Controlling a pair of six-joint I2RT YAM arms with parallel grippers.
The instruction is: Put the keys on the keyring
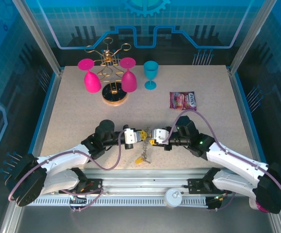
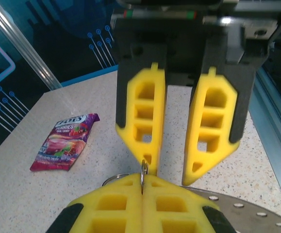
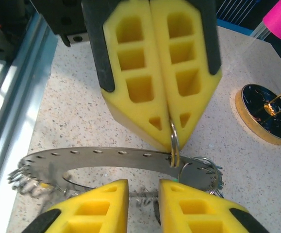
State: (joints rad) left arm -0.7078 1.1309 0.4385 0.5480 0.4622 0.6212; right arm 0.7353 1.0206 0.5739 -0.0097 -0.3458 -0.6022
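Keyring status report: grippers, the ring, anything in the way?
Left gripper shut on a small ring hooked on the keyring. Right gripper open, empty, facing it. Candy packet off to the side, nothing blocking.

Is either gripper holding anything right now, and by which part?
The left gripper pinches a small wire ring by its top edge, at the keyring's rim. The right gripper is open, holding nothing.

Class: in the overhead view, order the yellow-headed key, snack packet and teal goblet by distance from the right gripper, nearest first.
1. yellow-headed key, on the near side of the right gripper
2. snack packet, farther back, right
3. teal goblet, far edge
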